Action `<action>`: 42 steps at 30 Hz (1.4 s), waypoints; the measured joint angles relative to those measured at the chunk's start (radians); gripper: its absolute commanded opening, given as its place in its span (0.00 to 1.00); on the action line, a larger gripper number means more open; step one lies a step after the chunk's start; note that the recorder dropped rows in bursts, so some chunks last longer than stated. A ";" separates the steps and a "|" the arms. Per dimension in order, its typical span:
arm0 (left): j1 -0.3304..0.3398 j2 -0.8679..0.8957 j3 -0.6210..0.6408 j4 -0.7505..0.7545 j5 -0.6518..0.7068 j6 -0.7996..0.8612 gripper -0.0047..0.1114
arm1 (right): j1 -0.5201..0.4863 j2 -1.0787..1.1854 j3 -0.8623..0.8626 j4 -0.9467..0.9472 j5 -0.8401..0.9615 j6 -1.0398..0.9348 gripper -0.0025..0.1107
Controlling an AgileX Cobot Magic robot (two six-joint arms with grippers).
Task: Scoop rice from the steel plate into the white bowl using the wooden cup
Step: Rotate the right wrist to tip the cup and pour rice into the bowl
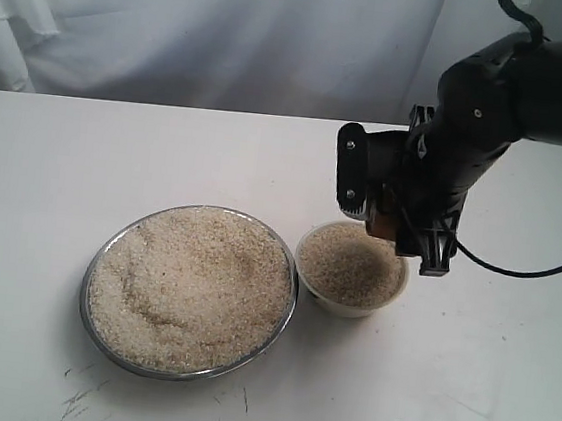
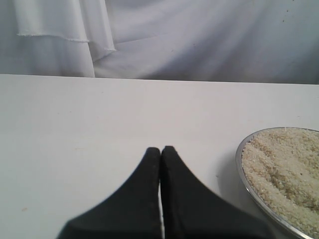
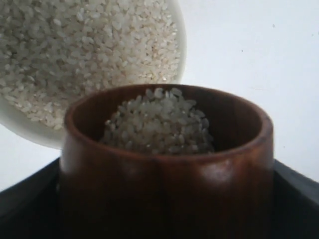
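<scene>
We log R tool (image 1: pixel 393 218) clamped on cup (image 3: pixel 167 169), cup w/ rice (image 3: pixel 159 122) inside, held above edge of bowl (image 1: pixel 349 306), bowl nearly full, just beside plate (image 1: pixel 87 296) heaped w/ rice on worktop (image 1: pixel 66 148), L tool (image 2: pixel 160 152) tips together, away from plate

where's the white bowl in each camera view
Exterior: white bowl, right of centre, beside the steel plate.
Left wrist: not in it; only part of the steel plate shows.
Right wrist: just beyond the wooden cup, filled with rice.
Shared landmark: the white table, in all three.
</scene>
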 measured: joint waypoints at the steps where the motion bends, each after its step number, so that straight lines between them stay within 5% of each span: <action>1: 0.000 0.000 0.000 0.000 0.000 0.000 0.04 | 0.005 0.000 0.000 -0.002 0.003 0.000 0.02; 42: 0.000 0.000 0.000 0.000 0.000 0.000 0.04 | 0.104 0.024 0.001 -0.263 0.084 0.146 0.02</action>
